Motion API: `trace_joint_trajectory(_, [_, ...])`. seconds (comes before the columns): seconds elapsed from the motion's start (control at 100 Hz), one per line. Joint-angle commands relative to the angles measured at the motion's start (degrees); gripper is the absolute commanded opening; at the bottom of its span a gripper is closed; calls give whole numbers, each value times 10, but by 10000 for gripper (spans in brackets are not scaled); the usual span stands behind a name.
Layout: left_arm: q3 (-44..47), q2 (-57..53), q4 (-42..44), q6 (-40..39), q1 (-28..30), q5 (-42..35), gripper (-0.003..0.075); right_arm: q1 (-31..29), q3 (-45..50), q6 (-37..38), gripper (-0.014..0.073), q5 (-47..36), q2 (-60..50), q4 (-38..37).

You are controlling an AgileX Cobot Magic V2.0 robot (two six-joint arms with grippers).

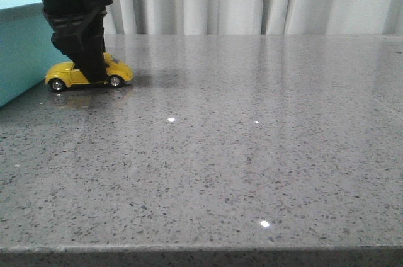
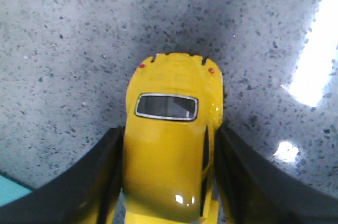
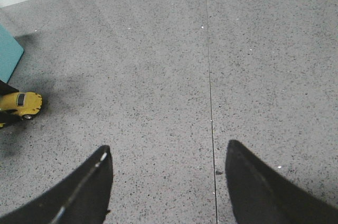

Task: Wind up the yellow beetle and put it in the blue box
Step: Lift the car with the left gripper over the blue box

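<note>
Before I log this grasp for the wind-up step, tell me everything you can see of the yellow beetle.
The yellow beetle is a small glossy toy car, looking like painted metal or plastic, with a dark chrome-framed window, two red tail lights and silver-hubbed black wheels. It stands upright on all visible wheels on the grey speckled table, right beside the blue box. The left gripper straddles its body, fingers against both sides.

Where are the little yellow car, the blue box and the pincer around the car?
yellow beetle (image 1: 119, 69), front view, on its rounded end right of the arm.
blue box (image 1: 22, 46), front view, on its turquoise side wall.
left pincer (image 2: 168, 182), left wrist view, midway between the fingers, over the car's roof.
</note>
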Motion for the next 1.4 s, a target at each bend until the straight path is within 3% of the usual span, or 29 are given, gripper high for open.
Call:
trace_joint_trajectory(0.0, [-38,-34,-3,-12,-3,-12,116,1,-13,-5,465,-44,-2,-2])
trace_joint_trajectory(0.39, [-190,-93,40,-228,0,-5,116,1,-13,-5,465,-53,-2,-2])
trace_joint_trajectory(0.63, [-198,-144,204,-441,16,23,116,1,-13,-5,465,-54,-2,-2])
trace_joint_trajectory(0.76, [-198,-148,205,-525,64,73,116,1,-13,-5,465,-52,-2,-2])
trace_joint_trajectory(1.09, [-198,-108,87,-541,173,119,116,1,-13,-5,465,-55,-2,-2])
trace_joint_trajectory(1.39, [-198,-29,93,-541,184,157,116,1,-13,-5,465,-56,-2,-2])
